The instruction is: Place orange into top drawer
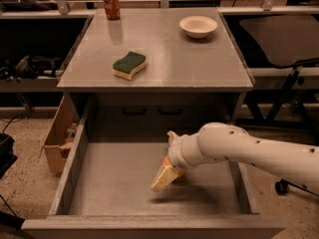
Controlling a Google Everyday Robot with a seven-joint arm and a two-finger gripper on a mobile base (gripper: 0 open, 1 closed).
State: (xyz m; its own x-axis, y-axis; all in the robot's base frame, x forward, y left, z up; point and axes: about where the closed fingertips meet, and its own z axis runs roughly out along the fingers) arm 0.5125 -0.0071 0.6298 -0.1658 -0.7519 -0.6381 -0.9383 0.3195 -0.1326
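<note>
The top drawer [75, 168] of the grey cabinet stands pulled wide open toward the camera. My gripper [161, 182] reaches in from the right on a white arm and hangs just above the drawer's flat bottom, right of its middle. Its tan fingers [165, 175] point down and to the left. The orange [166, 160] shows only as thin orange slivers at the gripper's base; the fingers and wrist hide the rest. The gripper is wide open.
On the cabinet top [164, 49] lie a green-topped sponge [128, 64], a white bowl [198, 26] at the back right and a red soda can [111, 3] at the back left. A cardboard box [56, 138] stands left of the drawer. A chair wheel [282, 185] is at the right.
</note>
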